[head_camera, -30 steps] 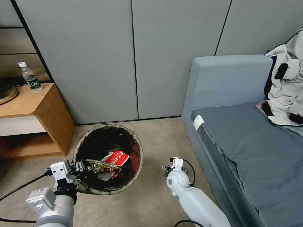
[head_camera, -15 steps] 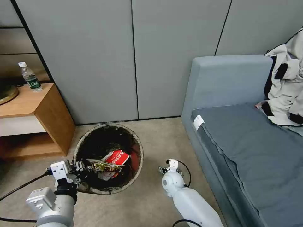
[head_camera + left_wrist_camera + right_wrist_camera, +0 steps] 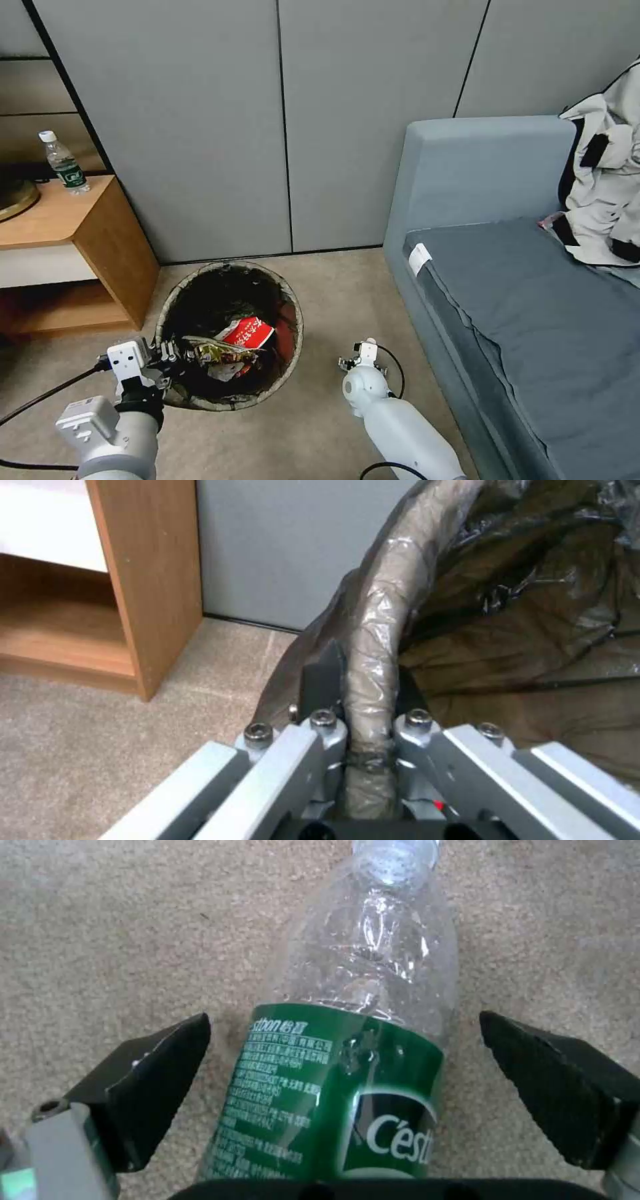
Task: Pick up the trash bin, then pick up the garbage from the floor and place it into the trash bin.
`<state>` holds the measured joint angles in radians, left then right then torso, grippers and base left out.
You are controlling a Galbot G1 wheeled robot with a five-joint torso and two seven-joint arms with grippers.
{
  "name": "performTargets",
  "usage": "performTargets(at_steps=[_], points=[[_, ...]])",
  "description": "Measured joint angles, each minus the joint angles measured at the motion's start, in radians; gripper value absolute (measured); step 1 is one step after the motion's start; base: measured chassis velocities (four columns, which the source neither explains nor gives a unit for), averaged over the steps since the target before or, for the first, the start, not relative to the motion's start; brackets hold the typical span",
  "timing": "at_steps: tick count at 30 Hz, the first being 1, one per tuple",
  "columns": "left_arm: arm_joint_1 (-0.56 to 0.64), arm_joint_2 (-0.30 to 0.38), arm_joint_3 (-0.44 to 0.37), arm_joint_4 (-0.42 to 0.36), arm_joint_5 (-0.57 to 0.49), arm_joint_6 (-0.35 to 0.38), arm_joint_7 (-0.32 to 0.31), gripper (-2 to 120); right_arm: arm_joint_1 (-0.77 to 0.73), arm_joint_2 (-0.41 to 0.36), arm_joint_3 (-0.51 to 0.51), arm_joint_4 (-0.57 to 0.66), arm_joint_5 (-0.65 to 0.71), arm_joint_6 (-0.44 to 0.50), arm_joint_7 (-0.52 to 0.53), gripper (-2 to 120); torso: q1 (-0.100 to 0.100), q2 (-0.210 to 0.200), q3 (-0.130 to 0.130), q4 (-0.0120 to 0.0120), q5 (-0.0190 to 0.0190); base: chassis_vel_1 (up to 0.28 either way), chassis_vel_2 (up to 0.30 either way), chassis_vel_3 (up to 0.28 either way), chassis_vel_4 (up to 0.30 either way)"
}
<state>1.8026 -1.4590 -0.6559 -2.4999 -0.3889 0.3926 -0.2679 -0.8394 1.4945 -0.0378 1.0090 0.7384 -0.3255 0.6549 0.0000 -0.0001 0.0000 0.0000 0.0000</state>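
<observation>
1. Your left pincer [image 3: 363, 720] is clamped on the rim of the trash bin [image 3: 293, 313], which sits on the carpet [image 3: 333, 293] between the wooden cabinet [image 3: 107, 247] and the sofa [image 3: 507, 300]. The bin's rim is wrapped in thin, wrinkled dark liner film.
2. Your right pincer [image 3: 340, 1075] hovers low over the carpet with its jaws spread wide on either side of a clear plastic bottle [image 3: 360, 1005] lying on its side; neither pad [image 3: 153, 1080] touches it.
3. Red-and-white carton and wrappers [image 3: 233, 343] already lie inside the bin.
4. Risk: the bottle is smooth, round and thin-walled, likely empty. Closing off-centre could roll it away across the carpet or squirt it out of the pads.
5. Risk: its glossy green label [image 3: 333, 1090] offers little friction; a light squeeze may slip, a hard one will probably crumple the wall.
6. Risk: the liner film under your left pads is slick and may slide on the rim if you tilt the bin.
</observation>
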Motion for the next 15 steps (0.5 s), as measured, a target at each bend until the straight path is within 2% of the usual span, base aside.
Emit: performTargets(at_steps=[11, 15], points=[[0.002, -0.001, 0.001, 0.000, 0.001, 0.000, 0.000, 3, 0.001, 0.008, 0.008, -0.034, 0.001, 0.021, -0.024, 100, 0.000, 0.000, 0.000, 0.0000, 0.0000, 0.000, 0.000, 0.000, 0.000], [0.004, -0.001, 0.000, 0.000, 0.001, 0.000, 0.000, 3, 0.001, 0.010, 0.013, -0.051, 0.000, 0.033, -0.033, 89, 0.000, 0.000, 0.000, 0.0000, 0.0000, 0.000, 0.000, 0.000, 0.000]])
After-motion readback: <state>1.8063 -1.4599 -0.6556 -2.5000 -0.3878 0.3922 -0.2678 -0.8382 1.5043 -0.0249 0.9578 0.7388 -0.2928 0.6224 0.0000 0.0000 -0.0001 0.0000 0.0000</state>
